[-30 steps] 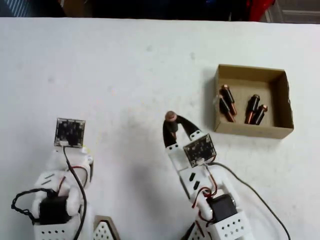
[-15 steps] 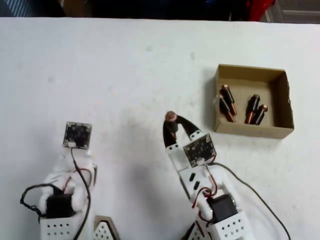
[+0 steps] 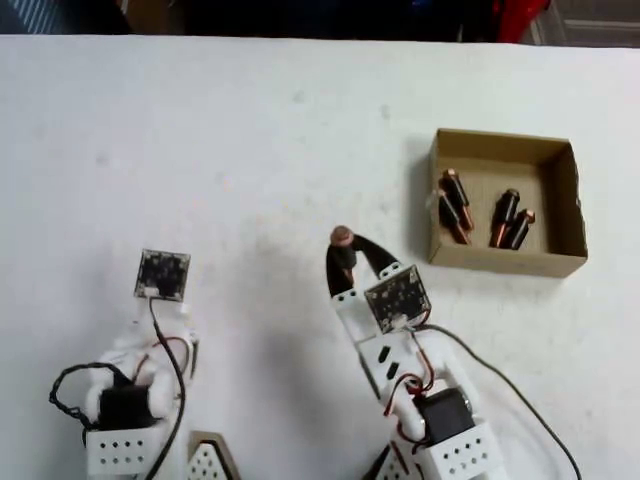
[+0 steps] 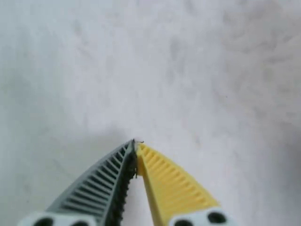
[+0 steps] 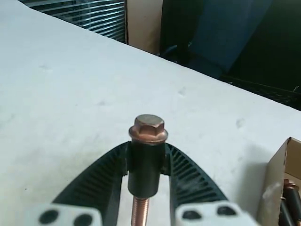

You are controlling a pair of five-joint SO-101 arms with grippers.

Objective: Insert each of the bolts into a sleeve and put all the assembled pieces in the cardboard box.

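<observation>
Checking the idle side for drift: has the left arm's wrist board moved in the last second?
Yes. In the high view the wrist board has shifted toward the near edge of the table and slightly toward the cardboard box.

A white, faintly mottled surface (image 3: 250,130) is spread across the high view. Beyond its far edge, slatted blinds (image 3: 22,15) are seen at about eleven o'clock and a red object (image 3: 520,18) at about one o'clock, with darkness between them. In the right wrist view, a tan panel (image 5: 143,23) is shown just beside the blinds, with a blue shape (image 5: 221,33) near it.
</observation>
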